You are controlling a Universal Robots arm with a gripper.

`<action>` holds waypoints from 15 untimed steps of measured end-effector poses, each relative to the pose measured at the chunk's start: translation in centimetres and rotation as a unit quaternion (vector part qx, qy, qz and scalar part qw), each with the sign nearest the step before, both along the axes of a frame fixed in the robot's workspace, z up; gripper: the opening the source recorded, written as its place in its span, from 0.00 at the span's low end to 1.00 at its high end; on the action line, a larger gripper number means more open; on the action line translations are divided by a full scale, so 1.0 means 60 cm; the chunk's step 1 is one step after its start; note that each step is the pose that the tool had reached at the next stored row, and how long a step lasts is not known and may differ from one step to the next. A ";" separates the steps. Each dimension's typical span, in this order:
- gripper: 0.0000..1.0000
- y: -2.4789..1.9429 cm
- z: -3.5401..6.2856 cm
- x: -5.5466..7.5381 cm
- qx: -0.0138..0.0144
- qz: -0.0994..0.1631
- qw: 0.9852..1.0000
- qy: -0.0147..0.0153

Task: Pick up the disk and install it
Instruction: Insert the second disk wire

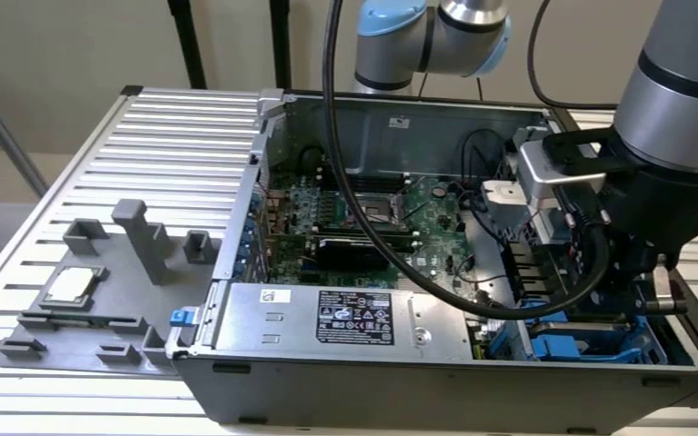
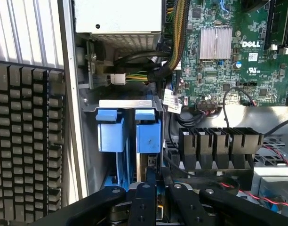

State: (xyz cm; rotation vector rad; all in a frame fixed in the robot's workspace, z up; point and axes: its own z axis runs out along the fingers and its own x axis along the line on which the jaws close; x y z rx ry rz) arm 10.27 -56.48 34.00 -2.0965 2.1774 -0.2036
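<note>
The disk (image 2: 148,136) stands on edge in the drive bay at the case's corner, its bright blue carrier rail and tab facing the wrist camera. A second blue carrier (image 2: 110,134) sits in the slot beside it. My gripper (image 2: 158,181) hangs directly over the disk, its black fingers (image 2: 145,200) close together on the disk's thin edge. In the exterior view the gripper (image 1: 640,304) reaches down into the case at the right, above the blue carriers (image 1: 567,347); its fingertips are hidden by the case wall.
The open computer case (image 1: 446,391) lies on a slatted table (image 1: 143,136). A grey power supply box (image 1: 349,318) with a black label borders the bay. Motherboard (image 1: 373,213), black cables (image 1: 398,254) and black connectors (image 2: 219,146) crowd the bay. A grey fixture (image 1: 83,309) holds a silver chip (image 1: 70,286).
</note>
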 end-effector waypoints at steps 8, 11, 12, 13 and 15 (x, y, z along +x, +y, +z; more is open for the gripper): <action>0.00 0.0000 -0.001 0.000 0.000 0.000 1.000 0.000; 0.00 0.0001 -0.003 0.000 0.000 0.000 1.000 0.000; 0.00 0.0001 -0.003 0.000 0.000 0.000 1.000 0.000; 0.00 0.0001 -0.004 0.000 0.000 0.000 1.000 0.000; 0.00 0.0000 -0.006 0.000 0.000 0.000 1.000 0.000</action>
